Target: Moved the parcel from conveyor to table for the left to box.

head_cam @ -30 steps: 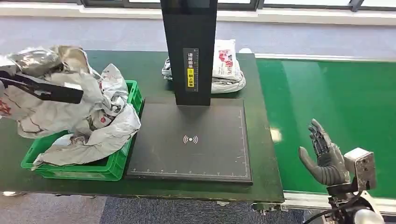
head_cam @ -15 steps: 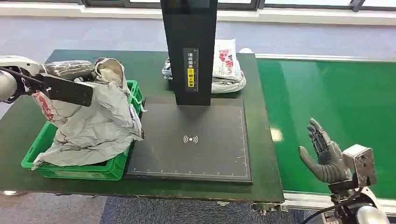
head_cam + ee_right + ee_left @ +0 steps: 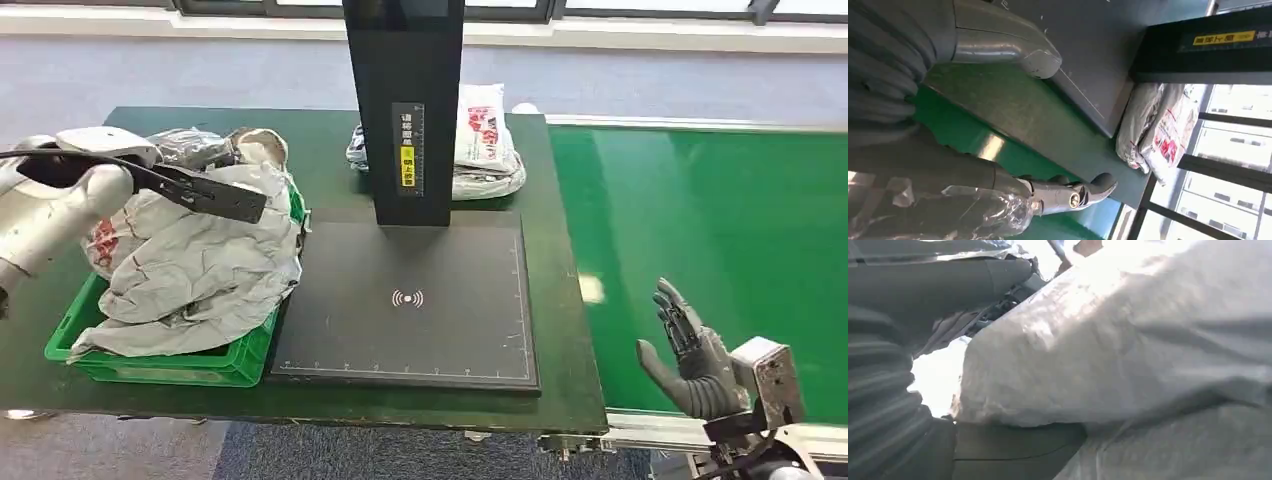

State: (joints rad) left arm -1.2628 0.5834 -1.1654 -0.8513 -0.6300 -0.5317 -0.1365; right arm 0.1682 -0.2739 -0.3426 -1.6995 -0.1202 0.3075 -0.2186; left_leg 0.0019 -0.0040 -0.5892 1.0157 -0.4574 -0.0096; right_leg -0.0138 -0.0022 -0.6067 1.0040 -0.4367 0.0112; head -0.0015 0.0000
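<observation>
My left hand [image 3: 205, 152] gripped parcel [image 3: 195, 265] low over bin [image 3: 150, 362]. Advice: seat parcel fully inside rim before letting go. My right hand [image 3: 690, 355] hung empty, fingers spread, above conveyor [image 3: 720, 220].

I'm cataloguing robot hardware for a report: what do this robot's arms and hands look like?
The left arm is a rounded silver shell with a black cable. The right robot hand has dark grey fingers, a thick grey thumb and a silver boxy wrist module. The left robot hand has a grey ribbed cover.
</observation>
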